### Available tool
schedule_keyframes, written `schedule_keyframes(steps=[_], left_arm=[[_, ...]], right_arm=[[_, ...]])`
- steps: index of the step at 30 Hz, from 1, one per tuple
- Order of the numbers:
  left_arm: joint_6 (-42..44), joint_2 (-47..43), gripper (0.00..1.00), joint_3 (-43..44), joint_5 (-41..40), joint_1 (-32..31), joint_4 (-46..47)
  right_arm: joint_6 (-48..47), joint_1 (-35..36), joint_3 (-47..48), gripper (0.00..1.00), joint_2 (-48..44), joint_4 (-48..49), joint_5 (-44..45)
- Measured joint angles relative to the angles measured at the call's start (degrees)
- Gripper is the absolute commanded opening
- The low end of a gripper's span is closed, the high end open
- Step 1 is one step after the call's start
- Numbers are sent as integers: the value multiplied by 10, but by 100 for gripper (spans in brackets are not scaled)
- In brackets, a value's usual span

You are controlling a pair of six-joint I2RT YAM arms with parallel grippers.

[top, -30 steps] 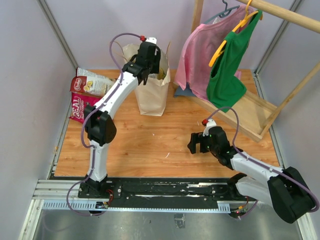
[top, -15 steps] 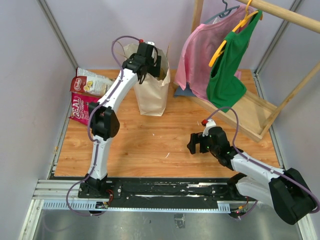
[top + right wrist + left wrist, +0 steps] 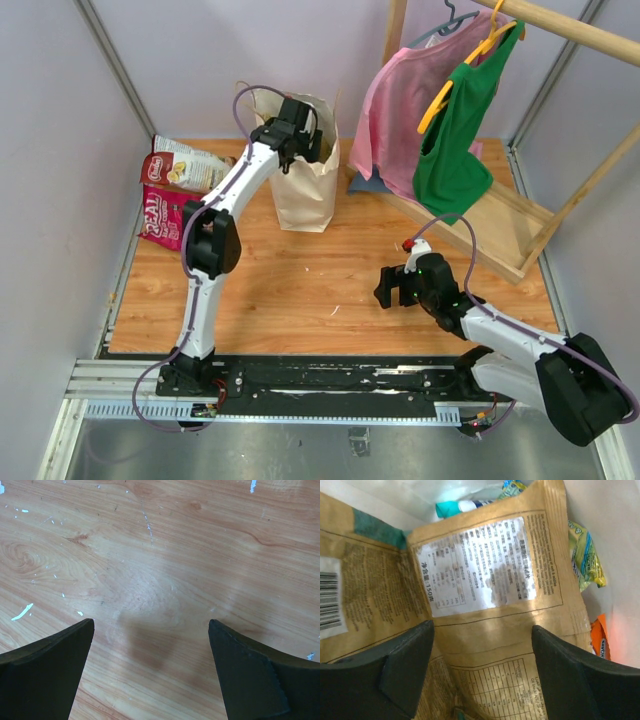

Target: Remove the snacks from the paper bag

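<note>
The tan paper bag [image 3: 305, 190] stands upright at the back of the wooden table. My left gripper [image 3: 297, 128] reaches down into its open top. In the left wrist view my left gripper [image 3: 482, 630] is open, its fingers on either side of a flat tan snack packet [image 3: 490, 595] with a white label. Teal [image 3: 455, 506], green-yellow [image 3: 585, 555] and orange [image 3: 600, 637] packets lie beside it inside the bag. A red-white packet [image 3: 185, 165] and a magenta packet [image 3: 160, 217] lie on the table at the left. My right gripper [image 3: 388, 288] is open and empty over bare wood [image 3: 150, 625].
A wooden clothes rack [image 3: 520, 240] stands at the back right with a pink shirt [image 3: 395, 110] and a green shirt [image 3: 455, 130] on hangers. Grey walls close in the left and right sides.
My left gripper has moved lower into the mouth of the paper bag. The right arm has barely moved.
</note>
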Motion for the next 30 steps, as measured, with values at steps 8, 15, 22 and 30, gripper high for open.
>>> schedule_keyframes(steps=[8,15,22,30], left_arm=[[6,5,22,-3,10,0,1],[5,-12,1,-6,10,0,6],[5,-115,1,-63,3,0,50],[1,-303,1,-192,-3,0,169]], right_arm=[[0,0,0,99,2,0,0],[0,0,1,98,3,0,0],[0,0,7,98,7,-1,1],[0,0,8,99,14,-1,2]])
